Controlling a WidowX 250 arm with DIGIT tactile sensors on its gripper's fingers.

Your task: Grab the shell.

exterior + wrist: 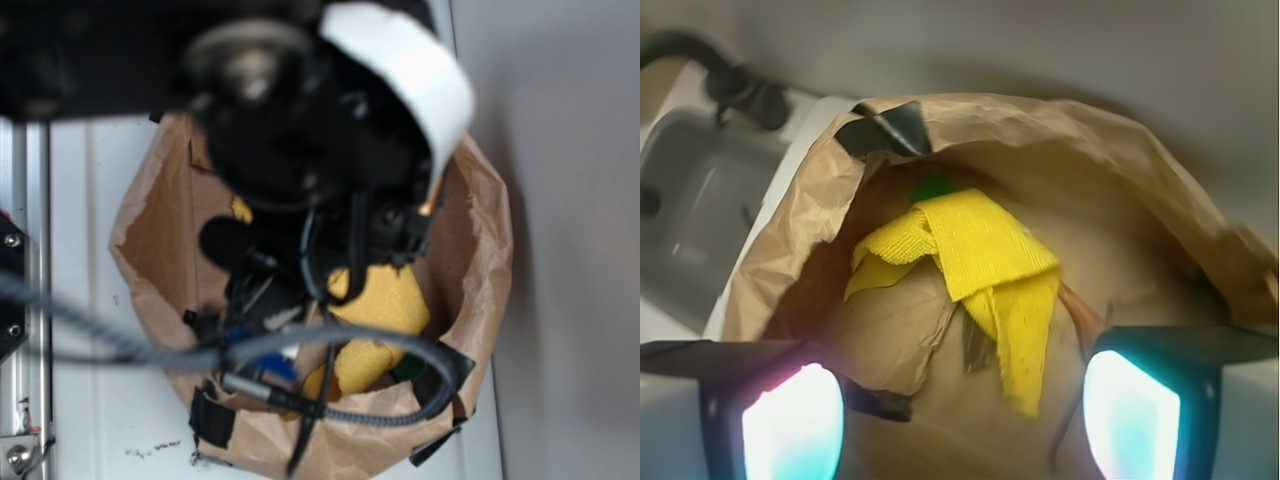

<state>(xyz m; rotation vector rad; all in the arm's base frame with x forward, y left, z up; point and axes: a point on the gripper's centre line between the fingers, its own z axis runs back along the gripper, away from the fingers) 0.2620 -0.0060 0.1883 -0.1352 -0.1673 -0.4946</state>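
Brown paper bag [1110,150], shell [1081,312] mostly hidden

crumpled matt paper bag [1120,160], yellow cloth [990,260]

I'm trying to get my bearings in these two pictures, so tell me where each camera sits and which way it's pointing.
Exterior: sits above, facing down on the brown paper bag; the blurred black arm and its cables fill the middle, hiding most of the bag's inside.
Wrist: rides on the arm just behind the claw, looking forward into the bag's mouth; two lit fingertips frame the bottom, spread apart.
Shared: the bag and the yellow cloth inside it. A thin orange-brown sliver beside the cloth may be the shell.
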